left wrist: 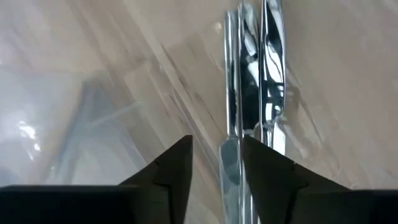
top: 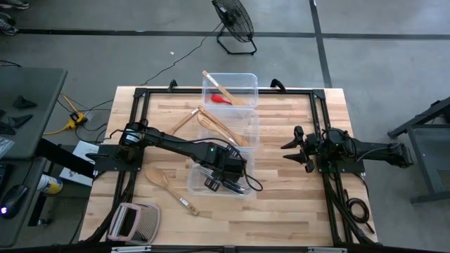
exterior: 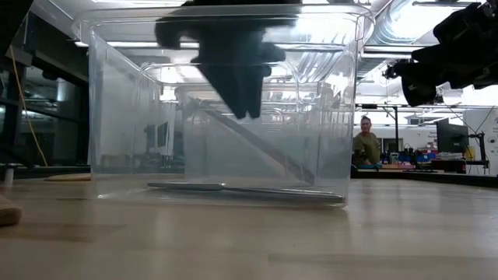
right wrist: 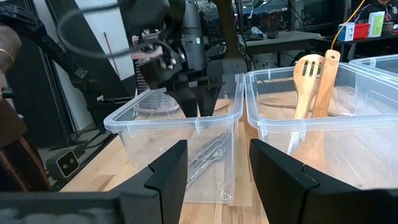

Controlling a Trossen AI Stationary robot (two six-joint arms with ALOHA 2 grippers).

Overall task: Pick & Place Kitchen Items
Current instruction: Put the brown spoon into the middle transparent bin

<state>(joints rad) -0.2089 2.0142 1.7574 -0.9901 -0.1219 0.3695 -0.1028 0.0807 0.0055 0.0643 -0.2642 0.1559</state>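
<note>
Silver cutlery lies flat on the floor of the nearest clear tub, just below the left gripper, whose jaws stand spread, apparently releasing it. Beyond that tub, wooden spatulas lean in the middle tub. Farther right of it, the right gripper waits, jaws parted.

Silver cutlery cut off at frame edges, blurred through tub wall.

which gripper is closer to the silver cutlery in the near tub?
Left. The left gripper hangs inside the tub directly above the silver cutlery; the right gripper waits off to the side, outside the tubs.
</note>
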